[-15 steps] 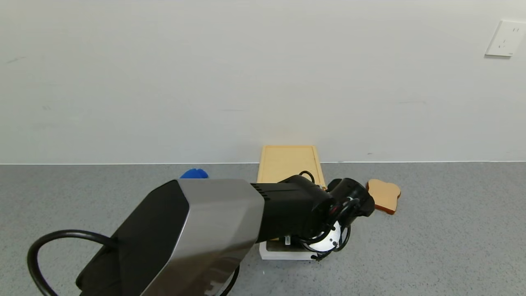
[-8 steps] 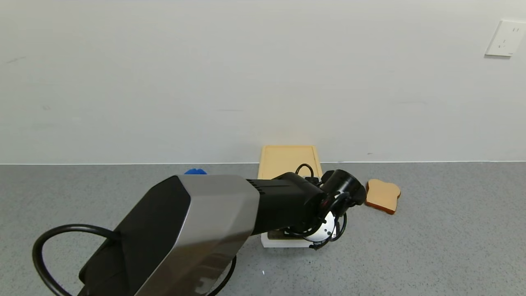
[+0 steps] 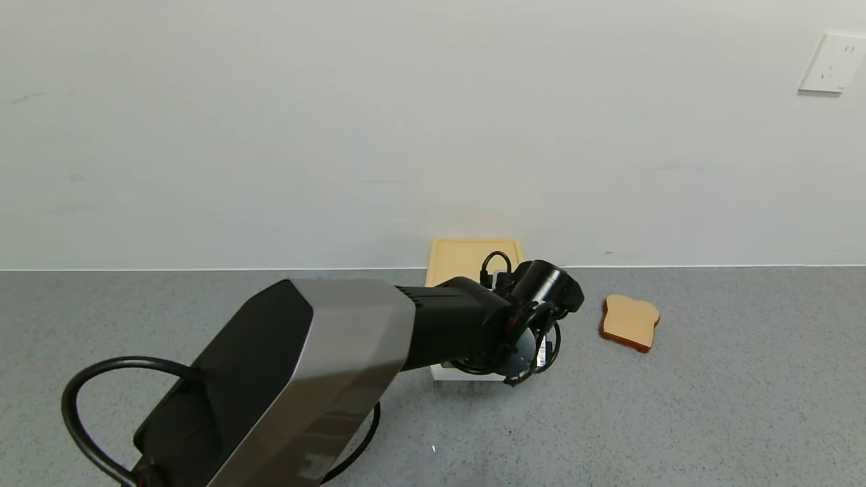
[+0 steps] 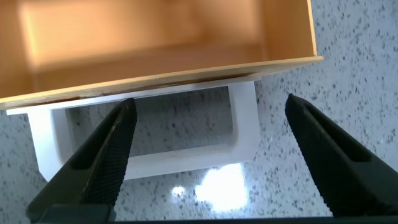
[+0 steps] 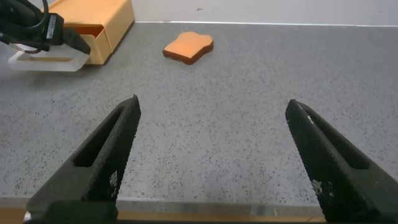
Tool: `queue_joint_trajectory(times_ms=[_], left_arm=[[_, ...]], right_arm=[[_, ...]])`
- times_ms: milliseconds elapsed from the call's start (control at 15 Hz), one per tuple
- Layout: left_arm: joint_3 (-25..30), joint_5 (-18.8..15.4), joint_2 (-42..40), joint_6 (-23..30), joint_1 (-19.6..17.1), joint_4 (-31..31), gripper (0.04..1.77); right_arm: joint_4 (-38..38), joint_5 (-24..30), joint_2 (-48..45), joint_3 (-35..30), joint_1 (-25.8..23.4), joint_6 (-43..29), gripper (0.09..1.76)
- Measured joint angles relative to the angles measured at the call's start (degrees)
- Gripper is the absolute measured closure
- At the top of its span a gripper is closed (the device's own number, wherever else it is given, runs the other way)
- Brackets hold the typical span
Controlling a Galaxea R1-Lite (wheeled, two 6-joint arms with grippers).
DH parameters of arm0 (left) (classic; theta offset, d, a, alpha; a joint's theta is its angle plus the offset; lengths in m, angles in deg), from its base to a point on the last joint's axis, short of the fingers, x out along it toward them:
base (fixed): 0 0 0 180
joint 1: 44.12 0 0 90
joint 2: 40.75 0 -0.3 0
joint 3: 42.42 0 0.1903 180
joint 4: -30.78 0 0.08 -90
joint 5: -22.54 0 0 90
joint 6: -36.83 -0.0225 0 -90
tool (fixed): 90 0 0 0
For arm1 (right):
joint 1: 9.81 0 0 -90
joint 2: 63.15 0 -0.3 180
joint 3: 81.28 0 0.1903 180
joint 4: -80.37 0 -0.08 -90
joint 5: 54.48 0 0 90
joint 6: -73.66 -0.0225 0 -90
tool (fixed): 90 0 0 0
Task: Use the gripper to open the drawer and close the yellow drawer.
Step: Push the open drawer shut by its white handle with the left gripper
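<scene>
Left gripper (image 4: 208,155), jaws released, is pushing the drawer (image 4: 161,37) in by its handle (image 4: 244,127), lower centre; push squarely to avoid jamming.

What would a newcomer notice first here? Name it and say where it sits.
The bulky black and silver left arm fills the lower left foreground, reaching toward the yellow drawer by the wall. Its left gripper, fingers open, straddles the drawer's white handle. A toast slice lies alone on the grey counter, right of the drawer.
</scene>
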Motion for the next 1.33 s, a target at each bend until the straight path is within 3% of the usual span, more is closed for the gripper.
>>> queue_joint_trajectory(times_ms=[867, 1333], left_arm=[[-0.1, -0.5, 2.1, -7.4, -3.5, 10.2, 0.09], [0.0, -0.5, 2.5, -8.2, -4.1, 11.4, 0.09]], right_arm=[[0.0, 0.0, 0.0, 0.0, 0.0, 0.0, 0.14], [0.0, 0.0, 0.0, 0.0, 0.0, 0.0, 0.14]])
